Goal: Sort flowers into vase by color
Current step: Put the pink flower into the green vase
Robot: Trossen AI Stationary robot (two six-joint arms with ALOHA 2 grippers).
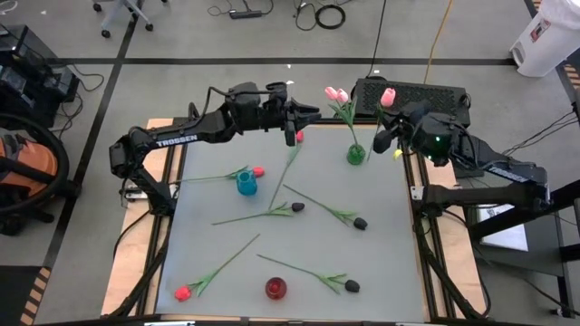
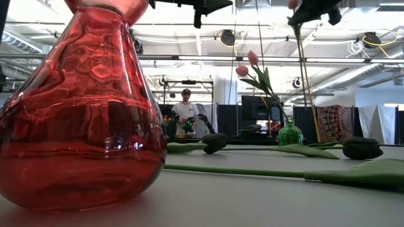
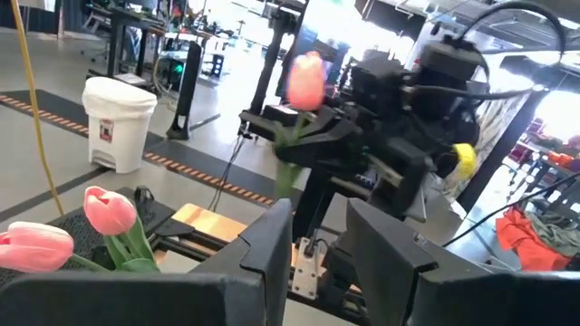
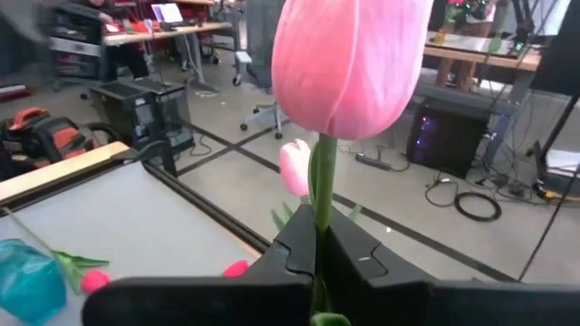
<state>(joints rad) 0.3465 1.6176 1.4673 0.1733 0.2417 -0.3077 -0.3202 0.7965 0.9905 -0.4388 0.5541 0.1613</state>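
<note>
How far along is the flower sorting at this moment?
Done: two pink tulips stand in the small green glass vase. In hand: the right tool is shut on the third pink tulip beside that vase; the left tool is empty. Left: three red tulips and three black tulips lie on the table; the red vase and blue vase hold none.

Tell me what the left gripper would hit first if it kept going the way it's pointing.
Probably the right gripper holding a pink tulip: the left gripper faces it across the table, though depth is unclear.
</note>
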